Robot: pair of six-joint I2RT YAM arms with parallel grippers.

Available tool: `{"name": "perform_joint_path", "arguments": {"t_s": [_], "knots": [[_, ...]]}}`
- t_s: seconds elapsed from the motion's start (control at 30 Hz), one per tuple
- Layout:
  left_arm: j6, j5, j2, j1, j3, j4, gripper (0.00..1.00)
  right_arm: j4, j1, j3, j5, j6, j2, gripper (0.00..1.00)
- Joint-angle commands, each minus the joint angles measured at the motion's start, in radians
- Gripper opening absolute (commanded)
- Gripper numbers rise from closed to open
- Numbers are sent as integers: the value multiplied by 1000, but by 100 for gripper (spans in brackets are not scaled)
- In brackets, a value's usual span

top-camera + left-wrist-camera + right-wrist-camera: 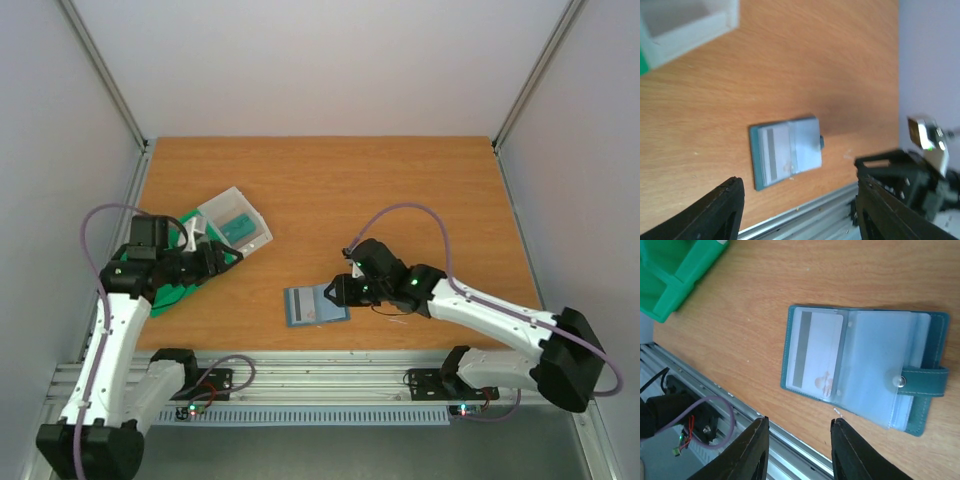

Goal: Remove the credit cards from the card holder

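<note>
The slate-blue card holder [315, 305] lies open and flat near the table's front edge. It also shows in the left wrist view [786, 151] and the right wrist view [920, 390]. A whitish credit card [817, 356] with a grey stripe sits inside a clear sleeve on its left leaf. The tab clasp [922, 381] lies across the right leaf. My right gripper [334, 291] is open and empty, just right of the holder; in its own view [799, 423] it hovers at the holder's near edge. My left gripper [222, 258] is open and empty by the green tray, far left of the holder.
A green tray [180, 270] with a clear box [236, 222] stands at the left, under my left gripper. The table's metal front rail [330, 368] runs close in front of the holder. The green tray's corner [675, 270] shows top left in the right wrist view.
</note>
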Motion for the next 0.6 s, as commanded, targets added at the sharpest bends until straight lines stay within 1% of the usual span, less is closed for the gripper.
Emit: {"name": "perform_joint_path", "arguments": {"t_s": [0.0,0.1,0.2,0.3,0.4,0.57], "knots": [[-78,29,-58,-121,-55,77,60,111,3,23,-31,24,93,35],[-150,18,-82,-198,-109,151,52,158,3,30,-37,36,167,31],[-194,-28,-95,-271,-159,204,52,205,11,39,-51,40,237,28],[-236,-47,-96,-310,-208,254,51,206,22,62,-45,33,303,27],[-290,-57,-109,-341,-271,322,46,221,26,66,-39,36,356,26],[-354,-90,-132,-382,-376,412,45,213,27,78,-26,15,421,24]]}}
